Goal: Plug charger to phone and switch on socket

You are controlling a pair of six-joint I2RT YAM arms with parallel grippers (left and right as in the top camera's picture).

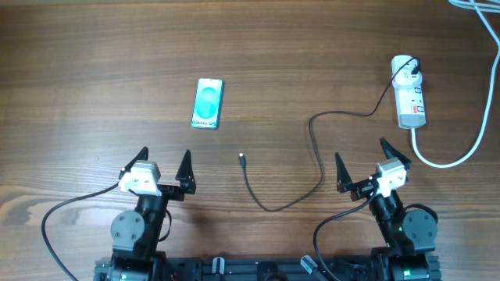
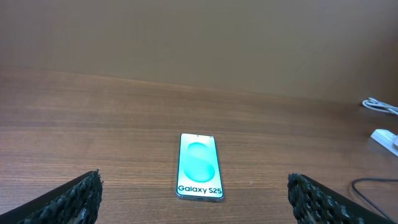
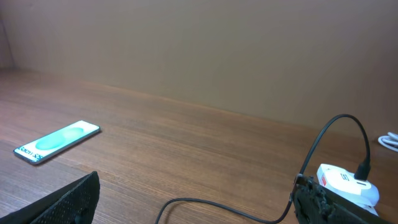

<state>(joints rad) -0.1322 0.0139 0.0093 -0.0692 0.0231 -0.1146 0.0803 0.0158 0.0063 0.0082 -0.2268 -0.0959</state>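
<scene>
**Laid out, nothing grasped yet**

Both arms sit at the near edge. The left gripper (image 1: 164, 153) is spread wide and faces the phone (image 1: 208, 102); the right gripper (image 1: 360, 150) is spread too, and empty. The phone lies flat, screen up, on the tabletop (image 1: 78, 78). The free tip of the charger (image 1: 243, 159) rests apart from it, between the arms. Its other end sits in the socket (image 1: 408, 101), far right, probably work for the right arm.

my left gripper (image 1: 165, 158): at 7 o'clock, jaws spread wide, empty, pointing to 12 | my right gripper (image 1: 361, 154): at 5 o'clock, jaws spread wide, empty, pointing near 11
</scene>
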